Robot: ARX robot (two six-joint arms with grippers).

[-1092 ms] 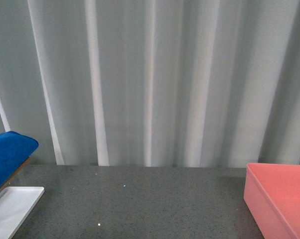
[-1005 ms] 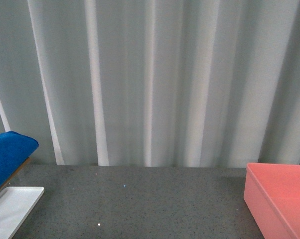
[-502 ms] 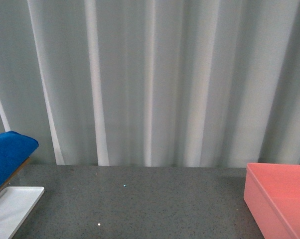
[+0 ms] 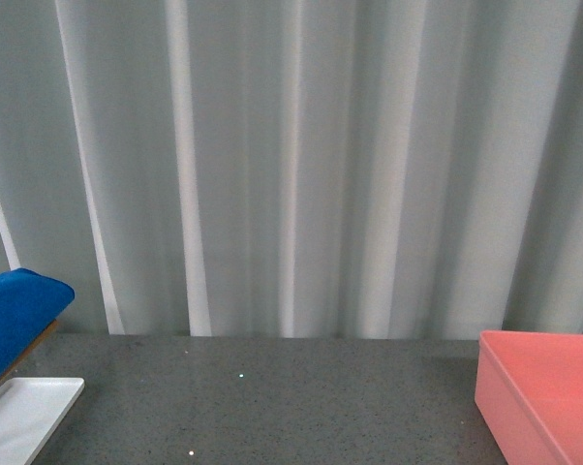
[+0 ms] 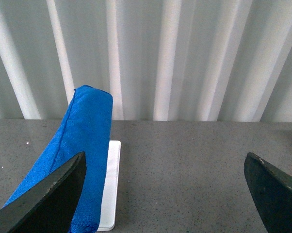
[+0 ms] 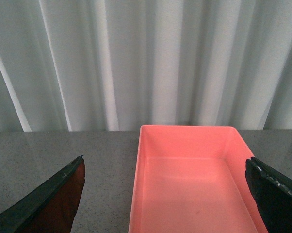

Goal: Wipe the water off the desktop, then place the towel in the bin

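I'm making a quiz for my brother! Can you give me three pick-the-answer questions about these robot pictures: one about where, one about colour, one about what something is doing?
1. In the front view, where is the bin? A) far right B) far left C) middle
2. What colour is the towel? A) red B) blue C) green
3. The left gripper is: A) shut on the towel B) shut on the bin C) open, holding nothing
Answers: 1 A, it sits at the right edge. 2 B, it is bright blue. 3 C, its fingers stand wide apart.
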